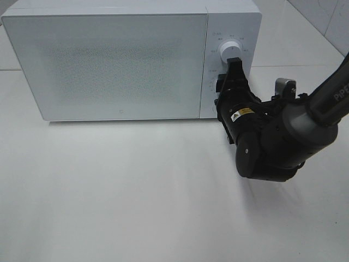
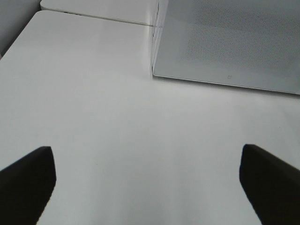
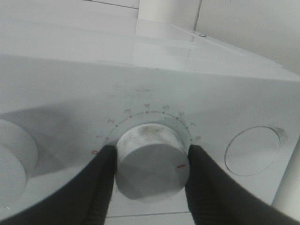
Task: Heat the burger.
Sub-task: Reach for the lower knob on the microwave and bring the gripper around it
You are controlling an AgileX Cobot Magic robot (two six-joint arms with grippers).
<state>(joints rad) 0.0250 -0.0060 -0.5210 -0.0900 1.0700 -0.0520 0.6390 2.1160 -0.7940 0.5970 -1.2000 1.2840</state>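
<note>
The burger is out of view. The white microwave (image 1: 109, 60) stands at the back of the table with its frosted door shut. My right gripper (image 1: 234, 66) reaches the control panel, just below the upper knob (image 1: 232, 51). In the right wrist view, the right gripper (image 3: 151, 154) is shut on a round white dial (image 3: 150, 166), one black finger on each side. A red mark on the dial's face points toward the far end of the numbered scale. My left gripper (image 2: 147, 187) stands open over bare table, in front of the microwave's corner (image 2: 154, 70).
Beside the gripped dial, the panel carries a second knob (image 3: 11, 159) and a round button (image 3: 253, 150). The white table (image 1: 136, 191) spreads in front of the microwave. The right arm (image 1: 283, 136) hangs over the table's right side.
</note>
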